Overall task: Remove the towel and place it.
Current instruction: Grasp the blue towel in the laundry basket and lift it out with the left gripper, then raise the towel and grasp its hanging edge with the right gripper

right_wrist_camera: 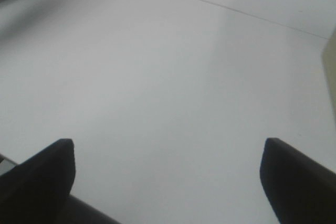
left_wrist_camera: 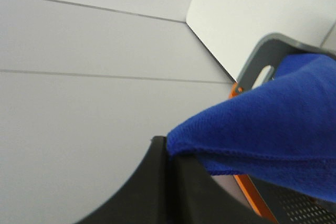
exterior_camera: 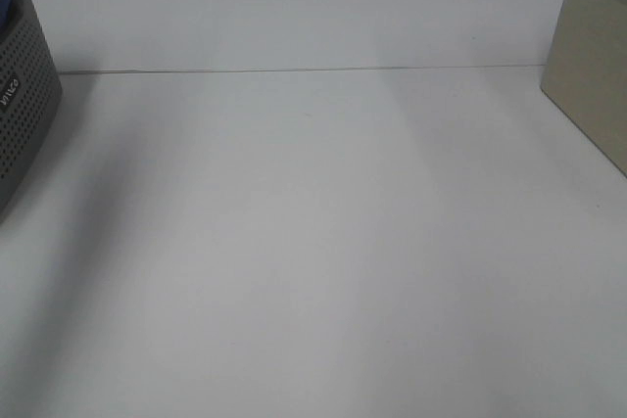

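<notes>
The royal-blue towel (left_wrist_camera: 273, 124) shows in the left wrist view, draped out of a grey perforated basket (left_wrist_camera: 262, 59). My left gripper (left_wrist_camera: 169, 148) is shut on a folded edge of the towel, its black fingers pressed together around the cloth. In the exterior high view only a sliver of the towel (exterior_camera: 4, 2) shows inside the basket (exterior_camera: 24, 105) at the far left edge; neither gripper shows there. My right gripper (right_wrist_camera: 168, 169) is open and empty above bare white table, its two black fingertips (right_wrist_camera: 50, 163) wide apart.
A beige fabric box (exterior_camera: 593, 61) stands at the right edge of the white table (exterior_camera: 313, 242). A seam (exterior_camera: 294, 71) runs across the table at the back. An orange part (left_wrist_camera: 252, 192) shows beside the basket in the left wrist view.
</notes>
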Controlling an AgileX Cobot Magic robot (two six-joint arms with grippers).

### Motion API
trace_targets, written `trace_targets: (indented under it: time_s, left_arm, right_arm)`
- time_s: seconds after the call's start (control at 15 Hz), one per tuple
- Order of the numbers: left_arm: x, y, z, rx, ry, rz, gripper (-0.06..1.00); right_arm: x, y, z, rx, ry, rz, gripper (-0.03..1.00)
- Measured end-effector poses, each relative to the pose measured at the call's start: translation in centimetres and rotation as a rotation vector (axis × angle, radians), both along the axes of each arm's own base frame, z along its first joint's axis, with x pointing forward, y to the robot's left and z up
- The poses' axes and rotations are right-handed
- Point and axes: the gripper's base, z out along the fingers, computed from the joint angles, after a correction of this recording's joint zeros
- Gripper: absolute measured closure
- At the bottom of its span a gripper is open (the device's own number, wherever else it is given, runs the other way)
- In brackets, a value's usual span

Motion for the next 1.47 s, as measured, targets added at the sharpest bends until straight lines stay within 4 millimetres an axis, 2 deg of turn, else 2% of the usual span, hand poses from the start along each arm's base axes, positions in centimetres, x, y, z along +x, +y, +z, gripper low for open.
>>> trace_targets:
  time_s: [0.27,0.53,0.6,0.67,0.8,1.0,1.2,1.27,1.47]
  left_arm:
    - [-2.1,-5.0,2.0,0.031,-0.082,-0.182,0.94]
    - [-3.4,-8.9,2.1,0.029,-0.089,-0.323,0.94]
    - [-3.9,-10.1,2.1,0.029,-0.091,-0.366,0.94]
    - [-4.7,-11.8,2.1,0.026,-0.089,-0.433,0.94]
    - [-5.6,-13.3,2.1,0.024,-0.089,-0.493,0.94]
    - [-6.2,-14.3,2.1,0.020,-0.089,-0.533,0.94]
    - [-6.3,-14.9,1.8,0.004,-0.073,-0.557,0.94]
    - [-6.3,-15.2,1.6,-0.020,-0.056,-0.568,0.94]
    - [-6.2,-15.7,1.1,-0.066,-0.025,-0.589,0.94]
  right_arm:
    - [3.9,1.9,0.6,0.044,0.064,0.290,0.04]
    - [7.7,3.0,0.7,0.110,0.039,0.480,0.04]
    - [9.0,3.2,0.5,0.139,0.038,0.515,0.04]
    - [11.5,3.5,-0.1,0.198,0.007,0.571,0.04]
    - [13.3,3.8,-0.7,0.271,0.000,0.598,0.04]
    - [16.8,4.2,-1.7,0.452,-0.083,0.627,0.04]
    - [19.2,4.2,-3.8,0.484,-0.063,0.639,0.05]
    - [21.0,5.3,-4.5,0.489,-0.034,0.684,0.06]
    - [24.1,8.8,-4.7,0.454,-0.011,0.772,0.07]
